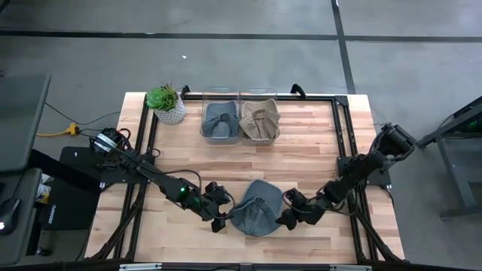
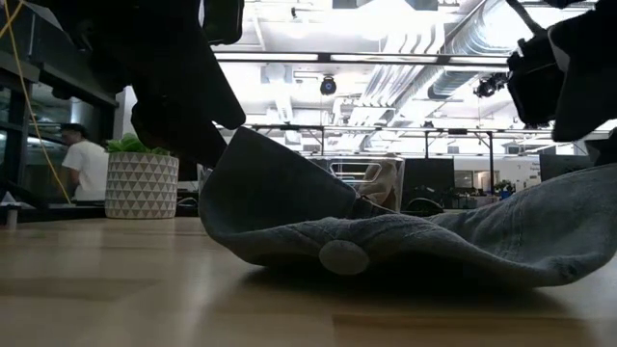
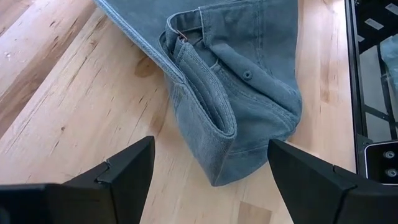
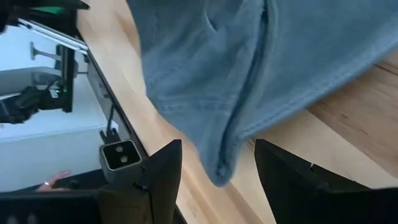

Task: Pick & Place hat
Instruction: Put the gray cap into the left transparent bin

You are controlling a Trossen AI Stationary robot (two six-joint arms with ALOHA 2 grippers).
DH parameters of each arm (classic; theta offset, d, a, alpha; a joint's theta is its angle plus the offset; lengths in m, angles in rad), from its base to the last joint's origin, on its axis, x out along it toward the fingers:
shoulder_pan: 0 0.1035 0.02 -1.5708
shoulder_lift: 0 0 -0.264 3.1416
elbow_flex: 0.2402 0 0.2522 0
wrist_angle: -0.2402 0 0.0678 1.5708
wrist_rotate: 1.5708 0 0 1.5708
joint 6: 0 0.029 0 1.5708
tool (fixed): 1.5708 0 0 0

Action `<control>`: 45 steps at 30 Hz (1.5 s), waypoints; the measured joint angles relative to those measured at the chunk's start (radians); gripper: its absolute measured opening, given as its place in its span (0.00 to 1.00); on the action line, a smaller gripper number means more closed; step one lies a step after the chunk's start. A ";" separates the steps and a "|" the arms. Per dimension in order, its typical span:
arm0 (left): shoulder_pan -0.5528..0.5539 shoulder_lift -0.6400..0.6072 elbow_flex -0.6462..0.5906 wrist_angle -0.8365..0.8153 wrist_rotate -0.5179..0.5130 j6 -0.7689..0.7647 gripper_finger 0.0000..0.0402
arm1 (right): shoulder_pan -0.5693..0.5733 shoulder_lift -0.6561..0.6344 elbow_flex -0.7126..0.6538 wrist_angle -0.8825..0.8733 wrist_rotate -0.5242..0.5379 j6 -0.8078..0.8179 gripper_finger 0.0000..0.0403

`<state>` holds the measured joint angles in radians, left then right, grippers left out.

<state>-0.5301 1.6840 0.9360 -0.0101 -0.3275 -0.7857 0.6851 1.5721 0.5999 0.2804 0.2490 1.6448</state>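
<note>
Spread wide, left gripper (image 3: 208, 177) fingers straddling the folded edge of the blue denim hat (image 1: 256, 207), nothing pinched yet. Right gripper (image 4: 217, 171) likewise spread around the opposite hem, at 3 o'clock of the hat. Hat low on the wooden table (image 1: 316, 158), 6 o'clock of the clear bins (image 1: 239, 117). Best to close both sides evenly on doubled cloth, then lift level.

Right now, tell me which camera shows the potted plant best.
The high view: the potted plant shows whole from above, at the table's far left corner beside the bins. The low view shows its patterned pot and some leaves, partly behind an arm. Neither wrist view shows it.
</note>
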 joint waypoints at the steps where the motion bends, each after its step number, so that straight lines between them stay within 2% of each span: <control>1: 0.000 0.000 0.000 0.000 0.000 0.000 0.73 | -0.004 0.003 0.000 0.011 0.000 -0.002 0.49; 16: 0.000 0.000 0.000 0.000 0.002 0.000 0.73 | -0.065 0.072 0.001 0.071 -0.077 -0.039 0.49; 20: 0.000 0.000 0.000 0.000 0.003 -0.004 0.73 | -0.076 0.073 0.001 0.070 -0.052 -0.040 0.48; 25: 0.000 0.000 0.000 0.000 0.003 -0.004 0.73 | -0.092 0.073 0.001 0.069 -0.062 -0.053 0.36; 33: 0.000 0.000 0.000 -0.008 0.003 -0.004 0.73 | -0.097 0.073 0.001 0.074 -0.066 -0.130 0.04; 39: 0.000 -0.011 0.000 -0.080 0.006 -0.105 0.73 | -0.097 0.073 0.001 0.081 -0.083 -0.166 0.04; 45: 0.000 -0.047 0.001 -0.198 0.060 -0.193 0.73 | -0.098 0.070 0.001 0.091 -0.067 -0.173 0.04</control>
<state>-0.5301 1.6370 0.9367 -0.2084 -0.2676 -0.9788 0.5873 1.6424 0.6010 0.3710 0.1815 1.4721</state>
